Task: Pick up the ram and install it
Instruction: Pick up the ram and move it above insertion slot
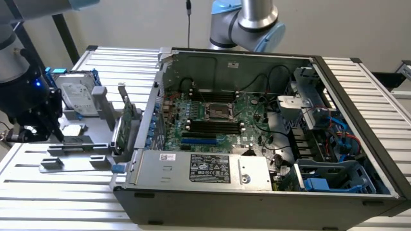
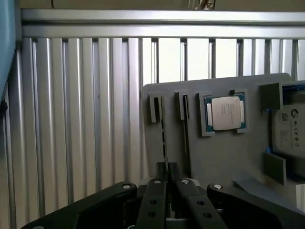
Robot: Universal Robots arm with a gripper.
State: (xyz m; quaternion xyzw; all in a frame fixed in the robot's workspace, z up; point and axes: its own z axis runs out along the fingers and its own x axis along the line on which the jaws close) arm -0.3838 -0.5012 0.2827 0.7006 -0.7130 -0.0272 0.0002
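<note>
One gripper [image 2: 167, 175], fingers seemingly pinched shut on the ram [image 2: 164, 138], which was edge-on above the grey tray [image 2: 219, 157]. In the exterior view, tray sat nine o'clock from the computer case [image 1: 212, 207].

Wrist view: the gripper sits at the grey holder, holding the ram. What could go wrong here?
The ram stands edge-on before the gripper; a slight offset could miss or bend it. The processor lies close by on the grey holder and might be knocked. Cables run close to the memory slots, a snag risk.
</note>
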